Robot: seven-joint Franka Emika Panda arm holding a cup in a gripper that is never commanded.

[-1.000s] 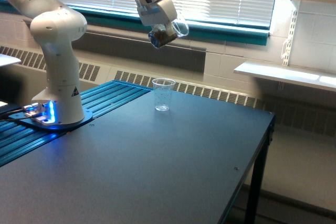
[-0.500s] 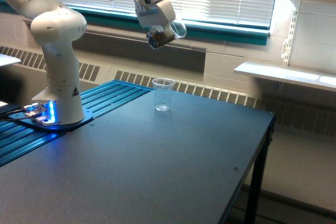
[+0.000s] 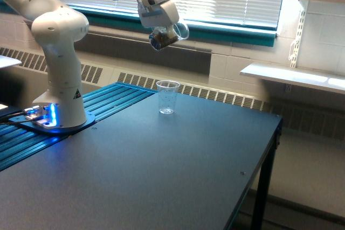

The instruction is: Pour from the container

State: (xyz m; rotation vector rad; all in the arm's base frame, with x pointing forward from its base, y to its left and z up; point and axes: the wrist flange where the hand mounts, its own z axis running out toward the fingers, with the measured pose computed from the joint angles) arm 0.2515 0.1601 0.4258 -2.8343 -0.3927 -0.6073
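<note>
Container (image 3: 171, 33) seemingly held tilted in gripper (image 3: 163, 35).

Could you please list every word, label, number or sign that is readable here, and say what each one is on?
No text can be read.
Small triangular sticker on the robot base column: too small to read.
Faint markings on the small clear cup: too small and blurred to read.
Held container and gripper: no visible text.

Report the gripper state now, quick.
Gripper: shut on the container, held tilted in the air above the small cup.
</note>
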